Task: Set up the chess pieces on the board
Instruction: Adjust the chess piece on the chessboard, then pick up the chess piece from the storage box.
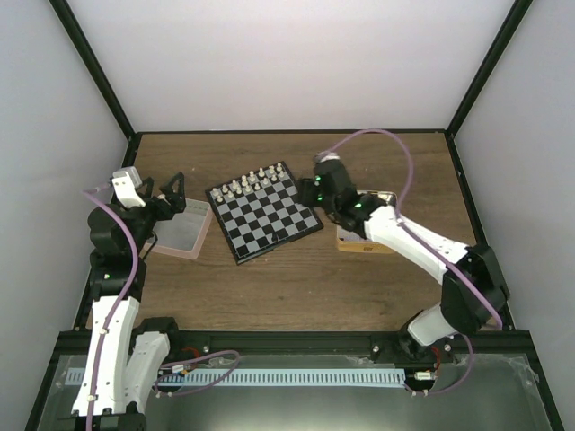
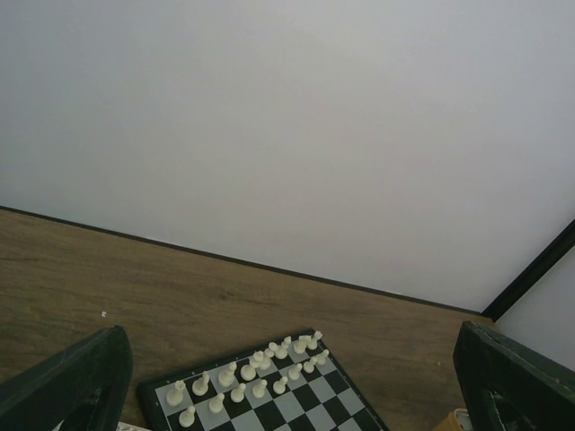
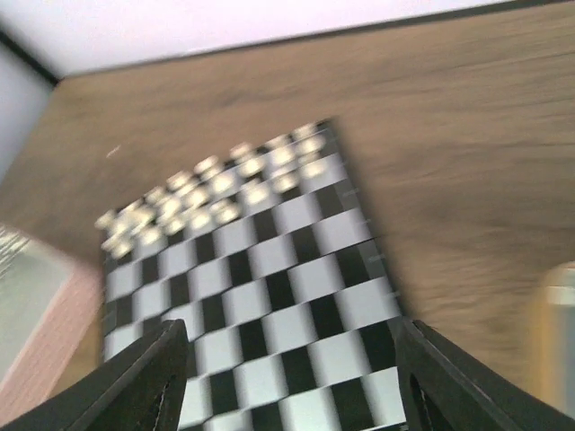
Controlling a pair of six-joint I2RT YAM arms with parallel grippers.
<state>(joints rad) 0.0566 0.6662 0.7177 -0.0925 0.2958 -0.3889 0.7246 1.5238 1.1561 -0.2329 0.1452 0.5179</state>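
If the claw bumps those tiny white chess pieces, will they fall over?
Probably: the white chess pieces look tall and thin, so a nudge likely tips them. They're tiny, so probably very light. Packed close on the board, one might knock its neighbour.

My right wrist view is blurred all over. The white pieces (image 3: 216, 193) on the far rows of the board (image 3: 269, 296) are pale smears, and I cannot tell one kind from another. The bottom of that view cuts off the board's near edge, and its left edge cuts off the pink tin (image 3: 31, 314). Its right edge cuts off a yellowish shape (image 3: 557, 332) that I can't identify. From above, the right arm (image 1: 404, 235) covers most of the orange tin (image 1: 355, 244), hiding its inside, and the pieces are too small to name. In the left wrist view the bottom edge cuts off the board's near part and both fingers (image 2: 72, 382).
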